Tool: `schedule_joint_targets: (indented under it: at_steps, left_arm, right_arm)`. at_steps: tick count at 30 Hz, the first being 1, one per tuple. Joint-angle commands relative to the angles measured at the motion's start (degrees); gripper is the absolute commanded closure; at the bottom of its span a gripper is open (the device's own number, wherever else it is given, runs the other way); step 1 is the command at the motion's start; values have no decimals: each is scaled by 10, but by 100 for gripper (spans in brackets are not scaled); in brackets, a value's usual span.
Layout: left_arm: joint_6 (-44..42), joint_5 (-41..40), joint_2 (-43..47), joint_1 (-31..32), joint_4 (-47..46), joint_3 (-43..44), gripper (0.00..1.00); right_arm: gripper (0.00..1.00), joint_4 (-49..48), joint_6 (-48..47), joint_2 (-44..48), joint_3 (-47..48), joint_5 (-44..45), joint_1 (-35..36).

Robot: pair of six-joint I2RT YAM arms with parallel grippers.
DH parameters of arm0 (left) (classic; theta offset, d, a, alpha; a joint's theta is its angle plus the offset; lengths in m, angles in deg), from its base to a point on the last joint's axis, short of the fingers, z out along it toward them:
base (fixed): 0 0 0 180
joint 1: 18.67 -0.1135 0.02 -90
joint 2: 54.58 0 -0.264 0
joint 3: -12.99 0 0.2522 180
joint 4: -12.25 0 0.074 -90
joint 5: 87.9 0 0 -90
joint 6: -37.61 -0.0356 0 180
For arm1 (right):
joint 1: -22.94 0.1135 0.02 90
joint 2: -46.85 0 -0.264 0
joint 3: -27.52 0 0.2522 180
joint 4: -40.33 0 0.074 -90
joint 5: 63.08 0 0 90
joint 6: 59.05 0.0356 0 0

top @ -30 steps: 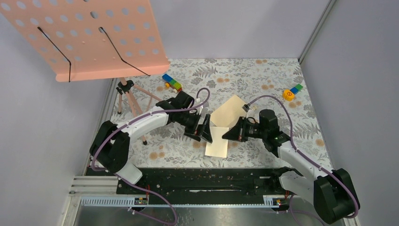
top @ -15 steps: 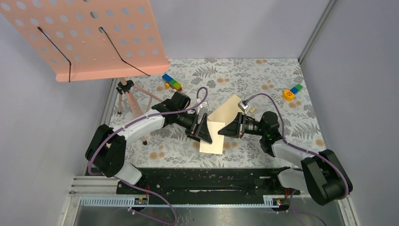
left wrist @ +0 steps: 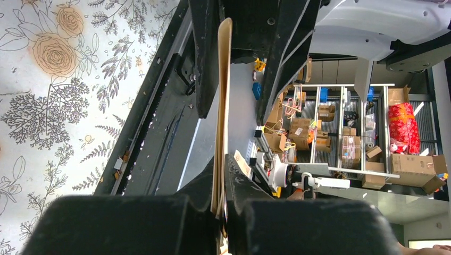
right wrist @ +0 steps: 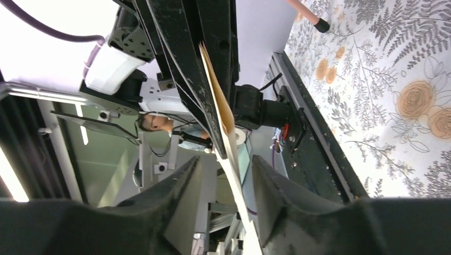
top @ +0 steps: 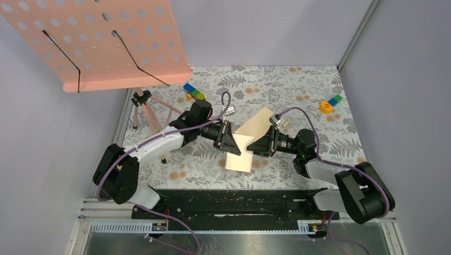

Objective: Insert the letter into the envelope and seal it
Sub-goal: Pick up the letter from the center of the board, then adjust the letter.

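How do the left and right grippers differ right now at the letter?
The left gripper is shut on the letter. The right gripper is open, and the sheet passes between its fingers with a gap on each side. The left gripper comes in at the letter's left edge and the right gripper at the opposite edge. Shared: they point toward each other, and each wrist view shows the sheet edge-on.

two robot arms (top: 159, 141) (top: 330, 171), one letter (top: 240, 158), one envelope (top: 259, 122), two toy block stacks (top: 194, 93) (top: 330, 104), one pink perforated board (top: 106, 42), one tripod (top: 146, 109)
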State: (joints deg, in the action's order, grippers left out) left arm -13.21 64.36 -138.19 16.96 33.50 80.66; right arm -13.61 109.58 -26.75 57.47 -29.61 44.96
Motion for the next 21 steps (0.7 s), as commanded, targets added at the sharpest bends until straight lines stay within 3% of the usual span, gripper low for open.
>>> schedule_joint_targets:
  at_steps: [1, 4, 6, 10, 15, 17, 19, 20, 21]
  left_arm:
    - [21, -10, 5, -4, -49, 2, 99]
    - [30, -18, 3, -6, -57, 7, 100]
    - [40, -18, -2, -7, -68, 10, 100]
    - [57, -20, -11, -8, -89, 12, 99]
    - [51, -26, -16, -9, -77, 14, 43]
    - [43, -31, -15, -9, -58, 15, 35]
    - [37, -34, -12, -9, -51, 15, 37]
    - [37, -36, -11, -8, -50, 14, 43]
    - [38, -38, -9, -8, -50, 13, 60]
  right_arm:
    - [50, 3, -17, 24, -13, 7, 0]
    - [50, 2, -16, 31, -25, 5, 1]
    - [56, 3, -16, 37, -31, 3, 1]
    - [85, 15, -16, 46, -36, -1, 1]
    - [96, 54, -26, 60, -37, 7, 0]
    - [100, 79, -39, 69, -33, 11, 1]
    - [100, 102, -49, 82, -30, 18, 0]
    - [100, 118, -57, 88, -28, 21, 0]
    - [100, 132, -64, 98, -24, 23, 0]
